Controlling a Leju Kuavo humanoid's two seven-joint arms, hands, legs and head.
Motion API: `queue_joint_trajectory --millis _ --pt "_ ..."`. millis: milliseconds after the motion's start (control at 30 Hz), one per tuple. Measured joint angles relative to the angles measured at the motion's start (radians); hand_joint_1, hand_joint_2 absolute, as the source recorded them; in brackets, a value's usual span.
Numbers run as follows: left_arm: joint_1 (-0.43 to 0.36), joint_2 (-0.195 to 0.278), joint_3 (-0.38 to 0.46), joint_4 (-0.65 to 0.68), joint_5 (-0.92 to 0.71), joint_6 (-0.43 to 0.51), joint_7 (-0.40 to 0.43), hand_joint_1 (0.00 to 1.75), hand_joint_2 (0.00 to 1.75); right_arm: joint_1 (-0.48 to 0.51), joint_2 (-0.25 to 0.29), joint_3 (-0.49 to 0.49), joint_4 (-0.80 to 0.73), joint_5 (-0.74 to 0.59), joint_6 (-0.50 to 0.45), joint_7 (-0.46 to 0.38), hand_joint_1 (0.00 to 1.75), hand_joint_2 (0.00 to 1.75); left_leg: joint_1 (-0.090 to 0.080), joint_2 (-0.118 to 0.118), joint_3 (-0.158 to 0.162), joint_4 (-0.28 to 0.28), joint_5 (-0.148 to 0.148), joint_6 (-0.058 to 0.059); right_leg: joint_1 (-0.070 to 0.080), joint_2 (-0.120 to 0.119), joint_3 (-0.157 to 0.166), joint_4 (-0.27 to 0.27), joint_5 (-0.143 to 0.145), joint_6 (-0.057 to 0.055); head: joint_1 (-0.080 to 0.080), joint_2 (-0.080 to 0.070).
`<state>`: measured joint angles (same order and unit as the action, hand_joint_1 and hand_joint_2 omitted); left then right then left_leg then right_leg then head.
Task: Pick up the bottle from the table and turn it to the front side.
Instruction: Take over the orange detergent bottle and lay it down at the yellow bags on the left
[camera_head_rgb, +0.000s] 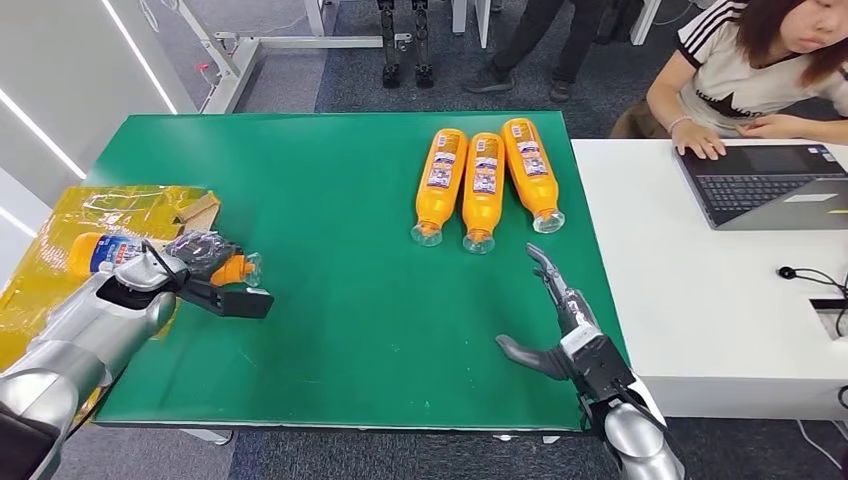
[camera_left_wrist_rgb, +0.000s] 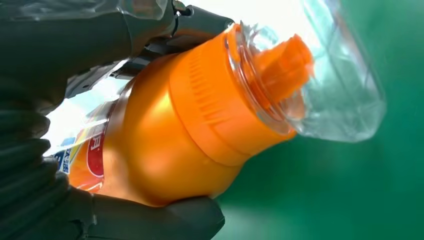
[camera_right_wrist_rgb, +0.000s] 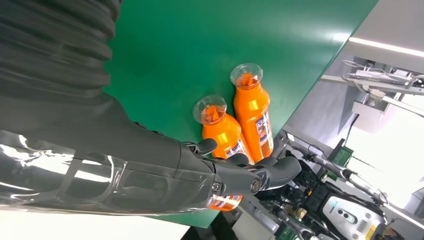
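Right hand (camera_head_rgb: 560, 335): near right of the green table (camera_head_rgb: 350, 330), holding nothing, fingers spread and extended toward the far side, thumb out to the left. Idle; best kept parked so it stays out of the way.

Left hand (camera_head_rgb: 190, 280): near left, at the table's left edge, closed around the bottle (camera_head_rgb: 225, 268). In the left wrist view the thumb (camera_left_wrist_rgb: 150, 220) and fingers (camera_left_wrist_rgb: 100, 35) clasp the orange body from opposite sides; the clear cap (camera_left_wrist_rgb: 340, 85) projects free over the green surface.

Step in hand, by judgement: turning the held bottle so its label faces front. Roll slowly about the long axis, keep the grip on the body rather than the cap, and keep it above the table while it turns.

Yellow wrapping (camera_head_rgb: 60, 250): left edge, with the held bottle (camera_head_rgb: 95, 250) over it.

Three bottles (camera_head_rgb: 483, 190): far centre-right, lying side by side, caps toward the near side.

Person (camera_head_rgb: 750, 60) at a laptop (camera_head_rgb: 765, 185): far right, white table (camera_head_rgb: 690, 300).

Hard to make out: the held bottle's label is largely covered by the hand, so its facing cannot be told; whether the bottle clears the table is uncertain.
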<state>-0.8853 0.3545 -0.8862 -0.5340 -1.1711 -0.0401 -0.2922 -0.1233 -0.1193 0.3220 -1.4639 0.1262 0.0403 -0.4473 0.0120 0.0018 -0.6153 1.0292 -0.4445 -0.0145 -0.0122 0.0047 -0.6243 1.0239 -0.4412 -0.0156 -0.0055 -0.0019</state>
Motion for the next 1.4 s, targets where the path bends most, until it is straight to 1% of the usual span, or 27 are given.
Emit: queue_joint_trajectory --millis 100,233,400,467,533,600,767,800,900,933,1133,1200,1233,1300,1367,1400 --pt "0.008 -0.004 -0.002 0.042 0.007 -0.032 0.037 1.75 1.75 -0.017 0.007 0.000 0.020 0.000 0.004 0.002 0.00 1.75 0.000 0.002 0.001 0.000 0.000 0.000 0.000 0.001 0.000 0.000 0.000 0.000 0.000 0.000" --pt "0.015 -0.008 -0.003 0.075 0.003 -0.047 0.074 1.75 1.75 -0.036 0.018 0.001 0.048 0.003 0.011 0.001 0.00 1.75 0.000 0.001 0.001 0.000 0.000 0.000 0.000 0.001 0.001 0.001 0.000 0.000 0.000 0.000" --pt "0.024 -0.010 -0.017 0.094 -0.053 -0.045 0.197 1.75 1.75 -0.044 0.044 0.003 0.077 0.029 0.003 -0.002 0.00 1.75 0.000 0.005 0.006 -0.003 -0.001 -0.002 0.000 0.006 0.003 0.001 0.001 -0.002 0.000 0.000" --pt "0.029 -0.008 -0.021 0.099 -0.056 -0.041 0.221 1.75 1.75 -0.044 0.055 0.004 0.084 0.037 -0.001 -0.002 0.00 1.75 0.000 0.008 0.008 -0.004 -0.002 -0.003 0.000 0.008 0.004 0.001 0.001 -0.004 0.000 0.000" --pt "0.034 -0.003 -0.021 0.102 -0.044 -0.040 0.225 1.75 1.75 -0.044 0.062 0.004 0.091 0.045 -0.002 -0.002 0.00 1.75 0.000 0.012 0.010 -0.006 -0.002 -0.004 0.000 0.011 0.004 0.001 0.002 -0.006 0.000 0.000" --pt "0.039 0.006 -0.019 0.103 -0.023 -0.039 0.210 1.75 1.75 -0.045 0.066 0.004 0.099 0.051 0.002 -0.005 0.00 1.75 0.000 0.016 0.013 -0.008 -0.001 -0.005 0.000 0.015 0.004 0.001 0.003 -0.008 0.000 0.000" --pt "0.051 0.018 0.015 0.103 0.035 -0.050 0.114 1.75 1.75 -0.064 0.070 0.004 0.128 0.054 0.019 -0.019 0.00 1.75 0.000 0.020 0.017 -0.011 0.000 -0.008 0.000 0.019 0.004 0.002 0.004 -0.011 0.000 0.000" --pt "0.053 0.019 0.021 0.103 0.040 -0.058 0.104 1.54 1.75 -0.069 0.070 0.004 0.132 0.053 0.021 -0.020 0.00 1.75 0.000 0.019 0.018 -0.012 0.001 -0.009 0.000 0.019 0.005 0.002 0.003 -0.011 0.000 0.000" --pt "0.061 0.024 0.035 0.104 0.048 -0.077 0.089 0.23 1.75 -0.080 0.070 0.004 0.141 0.051 0.024 -0.020 0.00 1.75 0.000 0.016 0.018 -0.013 0.002 -0.010 0.000 0.016 0.005 0.002 0.003 -0.013 0.000 0.000" --pt "0.063 0.026 0.039 0.104 0.050 -0.081 0.085 0.00 1.75 -0.082 0.070 0.004 0.142 0.051 0.025 -0.020 0.00 1.75 0.000 0.015 0.018 -0.013 0.002 -0.010 0.000 0.014 0.005 0.002 0.002 -0.013 0.000 0.000" --pt "0.060 0.035 0.059 0.104 0.075 -0.119 0.037 0.00 1.75 -0.086 0.070 0.003 0.144 0.040 0.032 -0.015 0.00 1.75 0.000 0.009 0.018 -0.014 0.003 -0.011 0.000 0.008 0.007 0.002 0.000 -0.014 0.000 0.000" --pt "0.059 0.037 0.067 0.104 0.098 -0.121 0.009 0.00 1.75 -0.086 0.070 0.003 0.144 0.038 0.034 -0.014 0.00 1.75 0.000 0.009 0.019 -0.014 0.003 -0.011 0.000 0.008 0.007 0.002 0.001 -0.014 0.000 0.000" --pt "0.060 0.038 0.074 0.104 0.127 -0.115 -0.020 0.00 1.75 -0.086 0.070 0.003 0.144 0.035 0.034 -0.014 0.00 1.75 0.000 0.009 0.019 -0.014 0.003 -0.011 0.000 0.008 0.007 0.002 0.001 -0.014 0.000 0.000" --pt "0.071 0.041 0.102 0.092 0.228 -0.090 -0.107 0.00 1.75 -0.086 0.069 0.002 0.139 0.028 0.038 -0.011 0.00 1.75 0.000 0.008 0.019 -0.014 0.003 -0.011 0.000 0.007 0.007 0.002 0.001 -0.014 0.000 0.000" --pt "0.098 0.040 0.144 0.064 0.341 -0.057 -0.186 0.00 1.75 -0.084 0.069 -0.001 0.128 0.023 0.045 -0.005 0.00 1.75 0.000 0.005 0.018 -0.013 0.004 -0.012 0.000 0.005 0.007 0.002 0.001 -0.014 0.000 0.000" --pt "0.114 0.038 0.166 0.047 0.382 -0.042 -0.209 0.00 1.75 -0.083 0.068 -0.002 0.122 0.021 0.048 -0.002 0.00 1.75 0.000 0.005 0.018 -0.013 0.005 -0.012 0.000 0.005 0.006 0.002 0.001 -0.014 0.000 0.000"
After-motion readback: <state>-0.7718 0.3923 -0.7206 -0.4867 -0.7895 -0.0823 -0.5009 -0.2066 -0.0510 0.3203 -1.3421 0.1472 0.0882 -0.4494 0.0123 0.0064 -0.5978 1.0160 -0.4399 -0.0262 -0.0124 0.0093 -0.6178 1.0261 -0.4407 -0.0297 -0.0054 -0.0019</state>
